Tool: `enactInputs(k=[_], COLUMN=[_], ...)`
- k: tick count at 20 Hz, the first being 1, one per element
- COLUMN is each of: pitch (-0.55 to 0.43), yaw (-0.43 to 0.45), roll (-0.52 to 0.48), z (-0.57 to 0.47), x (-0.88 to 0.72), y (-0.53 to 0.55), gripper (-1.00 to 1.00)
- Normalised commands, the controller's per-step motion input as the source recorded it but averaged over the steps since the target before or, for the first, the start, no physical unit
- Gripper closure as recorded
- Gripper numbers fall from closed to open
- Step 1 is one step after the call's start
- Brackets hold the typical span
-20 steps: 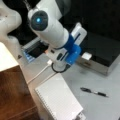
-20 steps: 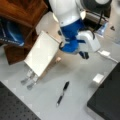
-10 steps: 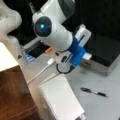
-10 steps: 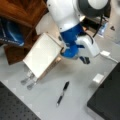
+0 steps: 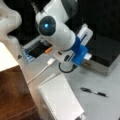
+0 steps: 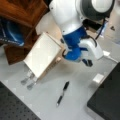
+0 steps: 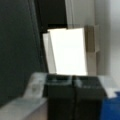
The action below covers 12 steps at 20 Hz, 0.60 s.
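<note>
In the wrist view my gripper shows as two black fingers pressed together with nothing between them. Straight beyond them stands a small white block, brightly lit. In both front views the arm's white and blue wrist hangs close over a white notepad, and in one it hides the fingers. A black pen lies apart on the grey table.
A black box stands beside the arm. Wooden furniture borders the notepad. A white cable with a plug and a small white block lie on the table.
The arm has shifted slightly toward the black box. The notepad has shifted slightly and the pen lies where it was.
</note>
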Motion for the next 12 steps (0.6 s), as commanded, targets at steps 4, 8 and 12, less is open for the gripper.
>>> enactInputs(k=[4,8,12], pitch=[-0.094,-0.067,-0.034], yaw=[0.021,-0.012,-0.031], roll=[0.156,0.161,0.149], z=[-0.15,-0.10,-0.04], x=[0.12,0.11,0.08], y=[-0.04,-0.05,-0.06], gripper=[1.00,1.00,1.00])
